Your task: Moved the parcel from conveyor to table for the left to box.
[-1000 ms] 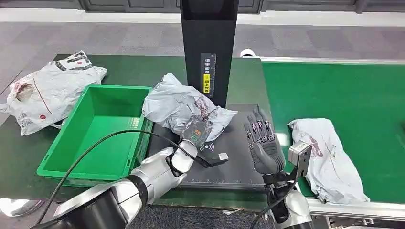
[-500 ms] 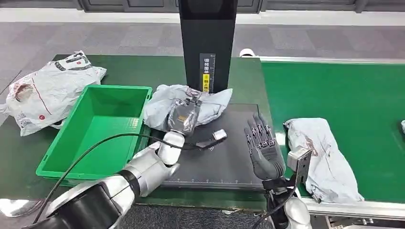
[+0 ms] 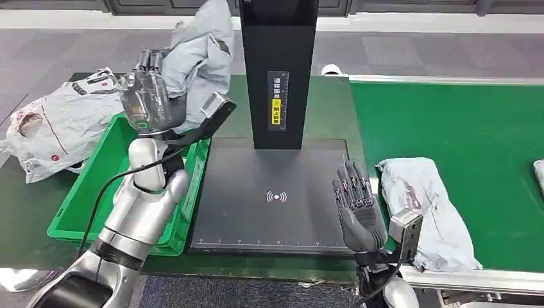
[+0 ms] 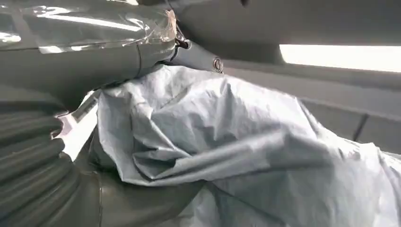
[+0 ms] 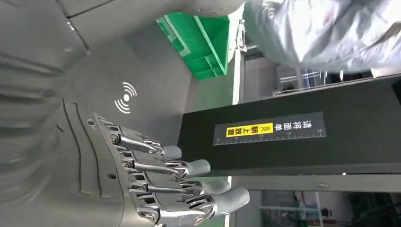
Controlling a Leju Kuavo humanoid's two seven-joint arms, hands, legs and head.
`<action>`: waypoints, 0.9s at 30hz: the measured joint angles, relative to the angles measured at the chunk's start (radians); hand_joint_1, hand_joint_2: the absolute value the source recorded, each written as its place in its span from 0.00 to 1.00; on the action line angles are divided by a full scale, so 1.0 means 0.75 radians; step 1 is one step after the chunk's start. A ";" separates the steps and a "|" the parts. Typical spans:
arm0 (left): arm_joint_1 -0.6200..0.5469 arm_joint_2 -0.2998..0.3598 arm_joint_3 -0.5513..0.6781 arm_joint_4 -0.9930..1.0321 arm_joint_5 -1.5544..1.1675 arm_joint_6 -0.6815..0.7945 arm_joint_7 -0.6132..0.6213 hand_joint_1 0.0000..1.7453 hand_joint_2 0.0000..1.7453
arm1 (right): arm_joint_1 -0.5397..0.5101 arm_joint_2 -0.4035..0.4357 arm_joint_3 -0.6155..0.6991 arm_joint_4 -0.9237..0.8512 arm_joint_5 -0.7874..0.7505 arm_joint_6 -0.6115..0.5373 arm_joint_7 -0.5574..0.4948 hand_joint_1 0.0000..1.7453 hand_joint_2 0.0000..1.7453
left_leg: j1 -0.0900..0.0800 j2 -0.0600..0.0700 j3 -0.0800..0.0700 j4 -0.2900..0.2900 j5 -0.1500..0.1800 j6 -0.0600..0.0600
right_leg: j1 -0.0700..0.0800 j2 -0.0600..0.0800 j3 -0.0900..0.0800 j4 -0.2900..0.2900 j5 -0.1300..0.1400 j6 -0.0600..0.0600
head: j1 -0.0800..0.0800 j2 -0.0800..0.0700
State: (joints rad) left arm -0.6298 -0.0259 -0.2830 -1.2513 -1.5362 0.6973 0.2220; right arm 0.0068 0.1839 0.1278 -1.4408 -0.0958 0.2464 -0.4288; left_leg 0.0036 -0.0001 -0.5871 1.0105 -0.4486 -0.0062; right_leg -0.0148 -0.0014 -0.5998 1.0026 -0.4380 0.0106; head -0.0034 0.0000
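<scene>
Head view high, facing forward-down over the scanner pad (image 3: 276, 192); 2 close wrist views, right sharing that pad.

I look down on a dark green table (image 3: 192, 96) and a brighter green conveyor belt (image 3: 462, 122) to my right. A tall black post (image 3: 280, 70) rises from a black scanning pad (image 3: 256, 212). Beyond lies grey tiled floor (image 3: 398, 54).

Right hand (image 5: 142, 184) spread above scanner pad (image 5: 142, 75)

black scanner post (image 3: 280, 70), white bag (image 3: 61, 122) beside bin, bag (image 3: 426, 208) on belt
</scene>
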 measured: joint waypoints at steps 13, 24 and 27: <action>0.098 0.009 0.173 -0.279 -0.015 -0.001 -0.140 1.00 1.00 | 0.057 -0.002 0.000 -0.042 -0.001 0.001 -0.001 0.00 1.00 | 0.000 0.001 -0.001 0.000 0.000 0.000 | 0.000 0.001 -0.002 0.000 0.001 0.001 | 0.001 0.000; 0.006 0.134 0.353 -0.312 -0.043 -0.070 0.015 1.00 1.00 | 0.135 -0.020 -0.001 -0.088 -0.038 0.009 -0.020 0.00 1.00 | 0.003 0.001 -0.002 0.000 0.003 -0.003 | 0.003 0.001 -0.005 0.000 0.002 -0.002 | 0.002 0.000; -0.149 0.281 0.304 -0.119 -0.042 -0.231 0.165 1.00 1.00 | 0.158 -0.026 -0.008 -0.108 -0.054 0.014 -0.020 0.00 1.00 | 0.002 0.005 -0.002 0.000 0.004 -0.004 | 0.002 0.004 -0.006 0.000 0.005 -0.005 | 0.001 0.000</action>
State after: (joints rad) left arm -0.7416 0.1847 -0.0550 -1.3408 -1.5679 0.5239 0.3456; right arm 0.1255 0.1641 0.1221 -1.5217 -0.1362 0.2567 -0.4437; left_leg 0.0054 0.0037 -0.5883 1.0104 -0.4459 -0.0095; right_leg -0.0130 0.0016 -0.6041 1.0027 -0.4345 0.0070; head -0.0031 0.0000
